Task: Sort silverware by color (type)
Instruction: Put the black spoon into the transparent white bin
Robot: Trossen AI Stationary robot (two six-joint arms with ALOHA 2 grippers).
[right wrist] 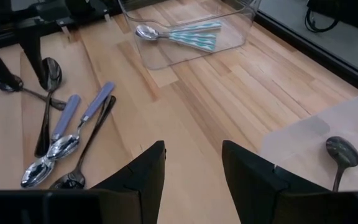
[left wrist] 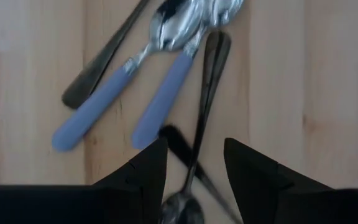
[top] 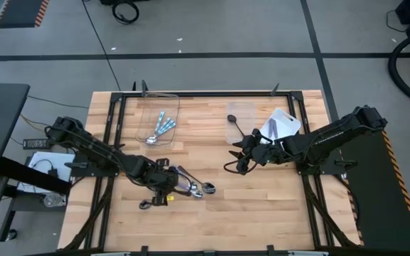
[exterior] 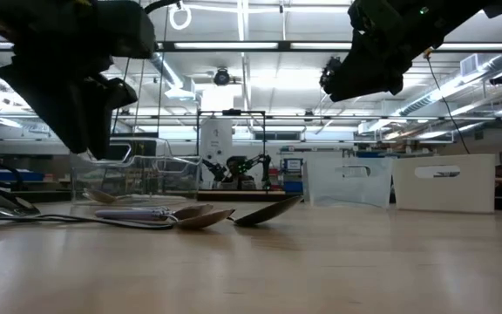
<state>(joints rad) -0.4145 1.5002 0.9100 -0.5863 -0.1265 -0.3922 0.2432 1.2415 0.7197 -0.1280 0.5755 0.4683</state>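
A loose pile of spoons (top: 194, 188) lies on the wooden table left of centre. It holds two silver spoons with light-blue handles (left wrist: 98, 106) (left wrist: 166, 99) and several dark ones (left wrist: 104, 59). My left gripper (left wrist: 194, 168) hangs open a little above the pile, pointing steeply down. Its fingers stand on either side of a dark spoon's handle (left wrist: 205, 93) without touching it. My right gripper (right wrist: 191, 168) hangs open with nothing between its fingers, above the table right of centre (top: 244, 160). It is near a clear container (top: 240, 119) that holds a dark spoon (right wrist: 340, 155).
A second clear container (top: 159, 121) at the back left holds blue-handled spoons (right wrist: 185, 34). A white container (top: 280, 126) stands at the back right. Black frame rails (top: 191, 94) run along the table's edges. Bare wood lies between the two arms and toward the near edge.
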